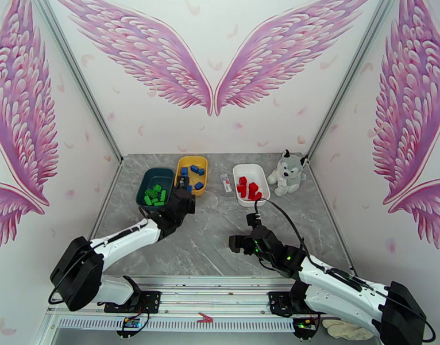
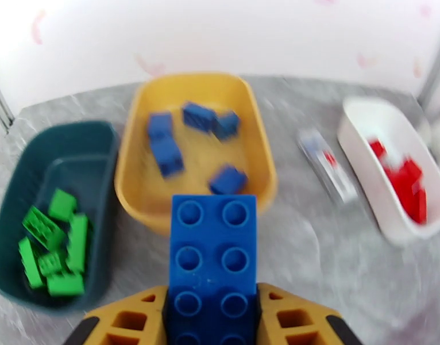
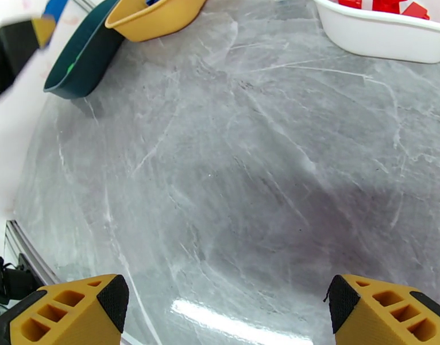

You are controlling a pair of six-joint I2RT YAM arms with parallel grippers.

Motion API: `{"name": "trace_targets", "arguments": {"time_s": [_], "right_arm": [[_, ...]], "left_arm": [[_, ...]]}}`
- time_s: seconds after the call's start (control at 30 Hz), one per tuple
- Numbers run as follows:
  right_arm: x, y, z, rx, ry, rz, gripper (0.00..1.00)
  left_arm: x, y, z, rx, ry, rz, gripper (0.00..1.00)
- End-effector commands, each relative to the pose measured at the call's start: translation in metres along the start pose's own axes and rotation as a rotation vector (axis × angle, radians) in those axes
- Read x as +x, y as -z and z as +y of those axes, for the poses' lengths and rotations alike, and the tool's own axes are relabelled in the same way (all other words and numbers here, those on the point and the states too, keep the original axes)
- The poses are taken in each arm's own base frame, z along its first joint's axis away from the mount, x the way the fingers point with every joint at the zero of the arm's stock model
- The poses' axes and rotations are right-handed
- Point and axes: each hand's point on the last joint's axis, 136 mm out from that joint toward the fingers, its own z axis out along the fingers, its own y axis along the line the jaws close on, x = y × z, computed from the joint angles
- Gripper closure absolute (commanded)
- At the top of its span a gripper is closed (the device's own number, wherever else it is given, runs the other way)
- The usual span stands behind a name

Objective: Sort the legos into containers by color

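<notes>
From above, the left tool [image 1: 184,186] hangs at the near rim of the yellow tray [image 1: 204,161], where several blue legos [image 1: 194,169] lie. The dark teal tray [image 1: 154,175] with green legos [image 1: 155,195] sits just to its left. The right tool [image 1: 246,231] hovers over bare tabletop [image 1: 214,237], with the white tray [image 1: 249,171] of red legos [image 1: 249,190] ahead of it and a plush husky [image 1: 286,172] beyond to its right. At the left wrist, the tool's fingers [image 2: 289,317] are closed on the long sides of an oblong blue brick [image 2: 213,248], its far end pointing at the yellow tray just ahead. At the right wrist, the tool's jaws stand wide apart and hold nothing, with grey tabletop between them, the white tray ahead to the right, and the yellow and teal trays ahead to the left.
</notes>
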Motion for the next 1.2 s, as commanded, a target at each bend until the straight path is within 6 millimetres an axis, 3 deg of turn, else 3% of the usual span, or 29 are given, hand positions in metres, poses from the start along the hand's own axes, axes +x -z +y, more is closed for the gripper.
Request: {"name": "trace_targets", "arguments": {"time_s": [0.0,0.1,0.17,0.23,0.33,0.5,0.63,0.7,0.77,0.83,0.93,1.03,1.1,1.17], "right_arm": [[-0.01,0.002,0.014,-0.039,-0.004,-0.02,0.02],[-0.015,0.003,0.016,-0.037,0.005,-0.028,0.01],[-0.017,0.004,0.016,-0.032,0.012,-0.032,0.01],[-0.018,0.004,0.016,-0.025,0.016,-0.032,0.0],[-0.019,0.003,0.015,-0.016,0.018,-0.033,0.0],[-0.03,0.01,0.009,0.034,0.025,-0.071,0.01],[-0.065,0.033,-0.012,0.186,-0.003,-0.221,0.01],[-0.09,0.051,-0.021,0.251,-0.023,-0.343,0.01],[-0.112,0.064,-0.015,0.226,-0.024,-0.461,0.01],[-0.117,0.065,-0.024,0.201,-0.154,-0.573,0.01],[-0.12,0.076,-0.062,0.183,-0.491,-0.862,0.01],[-0.149,0.102,-0.049,0.093,-0.289,-1.016,0.01],[-0.171,0.115,-0.039,0.197,-0.122,-1.004,0.01],[-0.195,0.122,-0.045,0.346,-0.038,-0.981,0.01]], "left_arm": [[-0.012,-0.028,0.0,0.018,-0.031,0.067,0.65],[-0.029,-0.048,0.002,0.011,-0.033,0.071,0.48],[-0.04,-0.049,0.002,0.019,-0.016,0.054,0.31],[-0.047,-0.04,0.002,0.031,-0.006,0.032,0.27],[-0.056,-0.014,0.002,0.058,0.029,-0.035,0.22],[-0.075,0.055,0.01,0.098,0.076,-0.235,0.16],[-0.089,0.099,0.047,-0.013,0.127,-0.352,0.01],[-0.099,0.119,0.058,-0.024,0.122,-0.397,0.01],[-0.108,0.137,0.069,-0.053,0.103,-0.427,0.01],[-0.109,0.145,0.075,-0.074,0.05,-0.428,0.01],[-0.106,0.153,0.08,-0.087,-0.007,-0.47,0.01],[-0.105,0.16,0.084,-0.093,-0.034,-0.541,0.01],[-0.1,0.156,0.094,-0.136,-0.018,-0.561,0.01],[-0.088,0.142,0.11,-0.198,-0.008,-0.549,0.01]]}}
